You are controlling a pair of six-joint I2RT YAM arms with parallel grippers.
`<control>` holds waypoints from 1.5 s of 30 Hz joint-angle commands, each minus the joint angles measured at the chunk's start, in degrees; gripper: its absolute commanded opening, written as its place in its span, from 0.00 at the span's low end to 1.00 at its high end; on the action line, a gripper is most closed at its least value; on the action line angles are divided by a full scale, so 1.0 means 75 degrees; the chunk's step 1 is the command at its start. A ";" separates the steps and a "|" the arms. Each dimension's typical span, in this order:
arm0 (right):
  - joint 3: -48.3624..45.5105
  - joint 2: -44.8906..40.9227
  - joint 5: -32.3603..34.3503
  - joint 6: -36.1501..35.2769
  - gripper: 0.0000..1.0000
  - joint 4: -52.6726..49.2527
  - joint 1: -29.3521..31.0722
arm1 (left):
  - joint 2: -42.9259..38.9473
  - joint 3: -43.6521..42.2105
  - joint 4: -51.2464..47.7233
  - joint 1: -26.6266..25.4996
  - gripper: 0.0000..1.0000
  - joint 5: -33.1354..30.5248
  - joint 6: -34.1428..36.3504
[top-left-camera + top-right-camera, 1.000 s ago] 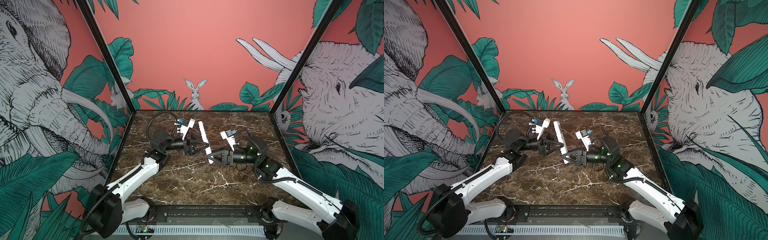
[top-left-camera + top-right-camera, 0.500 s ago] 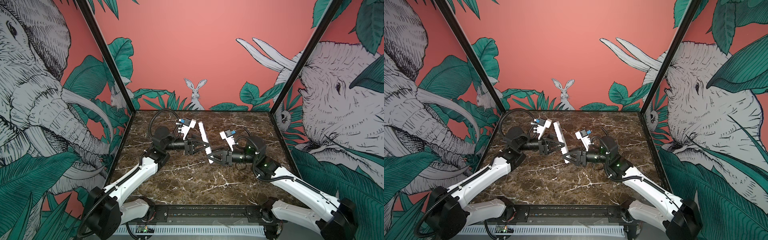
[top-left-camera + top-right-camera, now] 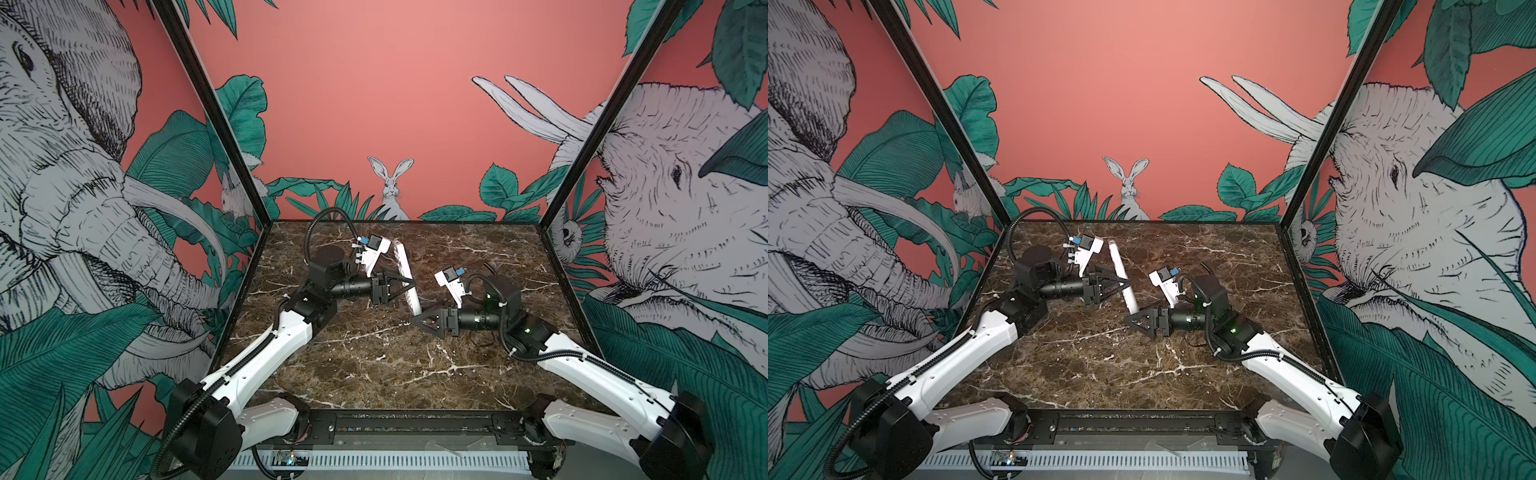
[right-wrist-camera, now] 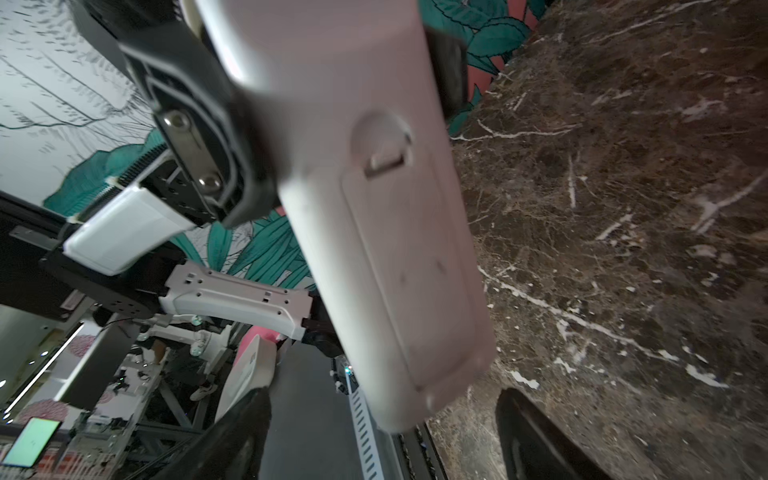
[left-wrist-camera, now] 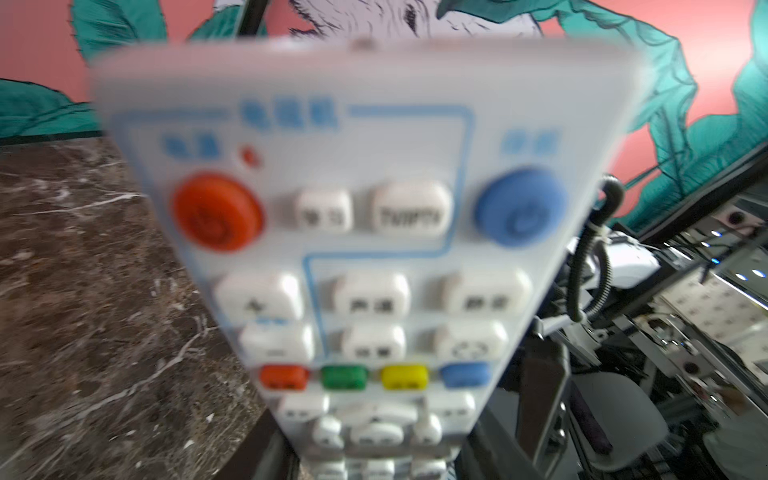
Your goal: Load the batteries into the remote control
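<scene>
The white remote control [image 3: 401, 257] [image 3: 1117, 257] hangs tilted above the marble table, far end higher. My left gripper [image 3: 409, 284] [image 3: 1123, 284] is shut on its middle from the left. In the left wrist view its button face [image 5: 365, 208] fills the frame between my left gripper [image 5: 374, 465] fingers. The right wrist view shows its plain back [image 4: 374, 208] with the battery cover in place. My right gripper [image 3: 417, 322] [image 3: 1130, 320] [image 4: 386, 440] stands open at the remote's near end, both fingers apart from it. The batteries are out of view.
The brown marble table [image 3: 374, 365] is boxed in by printed side and back walls with black corner posts [image 3: 232, 137]. A black rail [image 3: 415, 424] runs along the front edge. Both arms reach in from the front corners and meet near the middle.
My right gripper has opened and let go of the remote's near end, dropping slightly below it. My left gripper has closed tighter on the remote's middle, which stays raised.
</scene>
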 commanded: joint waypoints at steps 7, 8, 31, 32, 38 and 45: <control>0.0154 -0.0117 0.2138 -0.1628 0.88 -0.2717 0.0052 | 0.0410 0.1044 -0.3637 0.0099 0.25 -0.1820 0.1439; 0.0118 -0.0105 0.2217 -0.1672 0.88 -0.2761 0.0059 | 0.0507 0.1086 -0.3877 0.0098 0.25 -0.2082 0.1450; -0.1110 0.0159 0.2989 -0.2153 0.88 -0.1835 0.0925 | 0.4906 0.3599 -0.7619 -0.0651 0.23 -0.5838 0.0673; -0.1149 0.0124 0.2986 -0.2150 0.88 -0.1782 0.0964 | 0.4973 0.3583 -0.7497 -0.0678 0.23 -0.5868 0.0578; -0.1274 0.0047 0.2983 -0.2192 0.88 -0.1715 0.0994 | 0.5612 0.3739 -0.7214 -0.0785 0.23 -0.5820 0.0280; -0.1319 0.0046 0.3123 -0.2206 0.88 -0.1809 0.0994 | 0.6152 0.3915 -0.6976 -0.0794 0.24 -0.5900 0.0151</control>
